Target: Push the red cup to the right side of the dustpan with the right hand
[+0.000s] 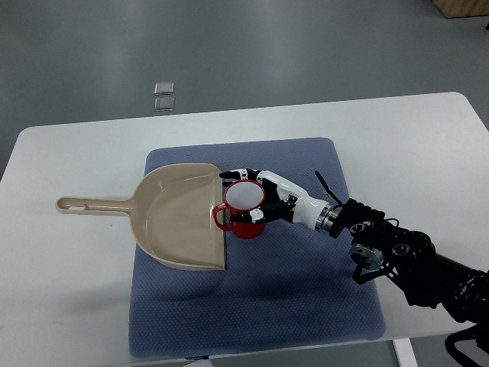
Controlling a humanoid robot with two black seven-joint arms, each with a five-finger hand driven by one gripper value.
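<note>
A red cup with a white inside stands upright on the blue mat, right at the open front edge of the beige dustpan. Its handle points left toward the pan. My right hand reaches in from the lower right; its black and white fingers curve round the far and right sides of the cup, touching it. The fingers are loosely curled against the cup, not clasped round it. The dustpan lies flat with its long handle pointing left. No left arm shows.
The blue mat lies on a white table, whose far edge runs along the top of the picture. Two small grey squares lie on the floor beyond the table. A wooden corner shows at the top right.
</note>
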